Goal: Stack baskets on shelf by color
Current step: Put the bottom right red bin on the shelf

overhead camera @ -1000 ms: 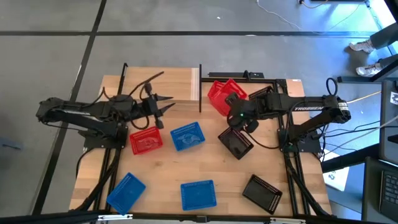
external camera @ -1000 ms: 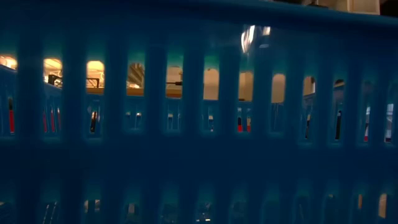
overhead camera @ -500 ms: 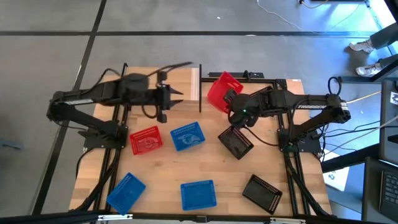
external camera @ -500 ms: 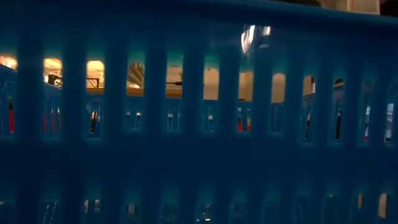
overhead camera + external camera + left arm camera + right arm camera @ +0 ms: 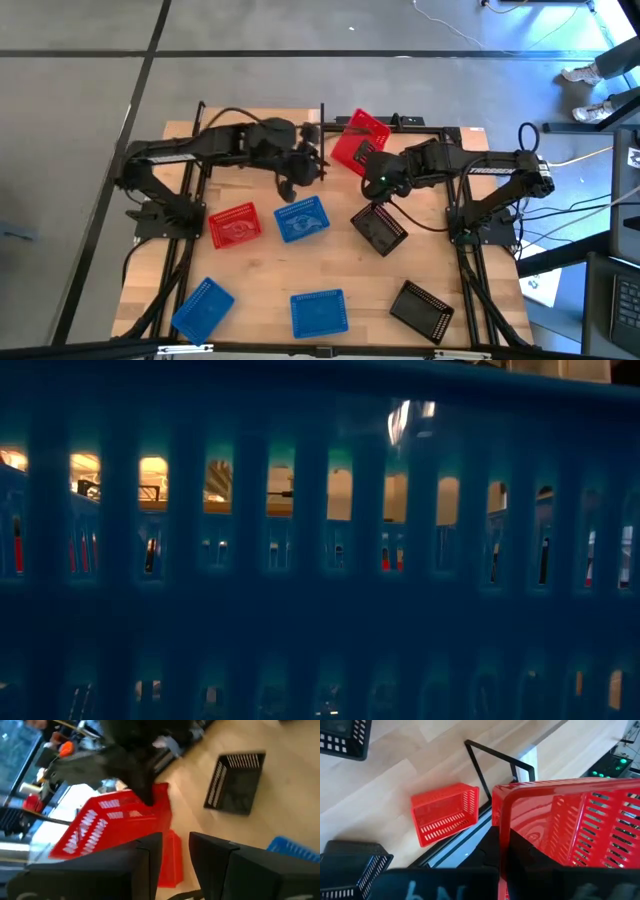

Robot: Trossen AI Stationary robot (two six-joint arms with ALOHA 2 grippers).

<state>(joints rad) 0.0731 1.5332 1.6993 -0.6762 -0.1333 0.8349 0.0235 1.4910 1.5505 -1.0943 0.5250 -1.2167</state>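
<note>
Even, fairly bright light over the table [image 5: 250, 270] from above, with soft, short shadows under the arms. A cold blue cast spills across the floor [image 5: 560, 40] at the upper right. The low view is dim and murky: a blue basket wall [image 5: 320, 650] fills it, close and out of focus, with warm yellow light glowing through its slots. Left wrist view is smeared with blur, the red basket [image 5: 107, 827] soft-edged, the dark fingers [image 5: 235, 870] hazy. Right wrist view is crisper, with a sheen on the red basket rim [image 5: 560, 787].
</note>
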